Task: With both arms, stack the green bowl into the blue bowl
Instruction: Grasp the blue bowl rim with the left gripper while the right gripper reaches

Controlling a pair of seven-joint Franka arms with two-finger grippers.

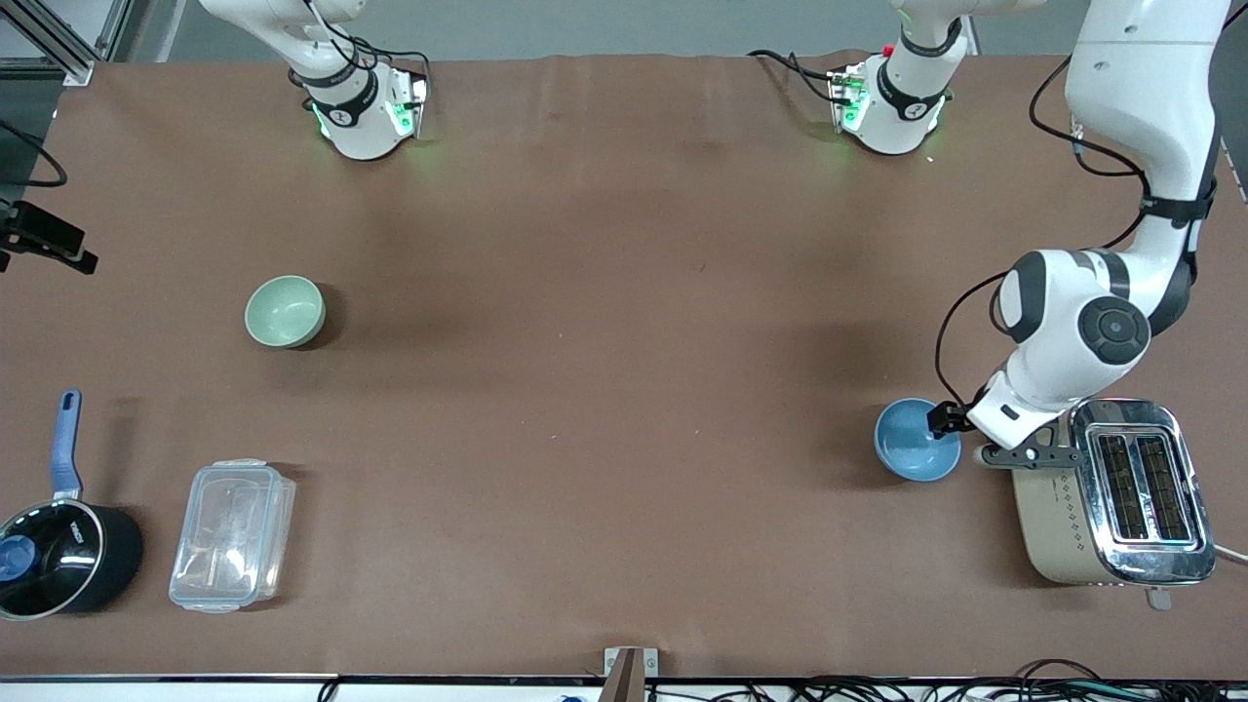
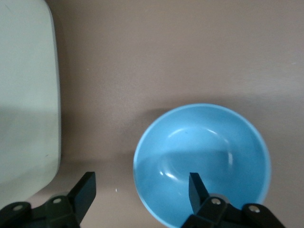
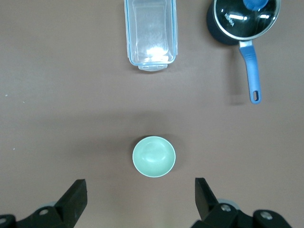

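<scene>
Blue bowl beside toaster (green bowl well apart).

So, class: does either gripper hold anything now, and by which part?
Nothing is held. The left gripper, open, is still above the sky-blue bowl; the right gripper hangs open above the pale mint-green bowl.

Robotics laboratory. Two arm bases bolted to a brown-covered counter. Loose cables trail along its edge, with aluminium framing at one corner.
</scene>
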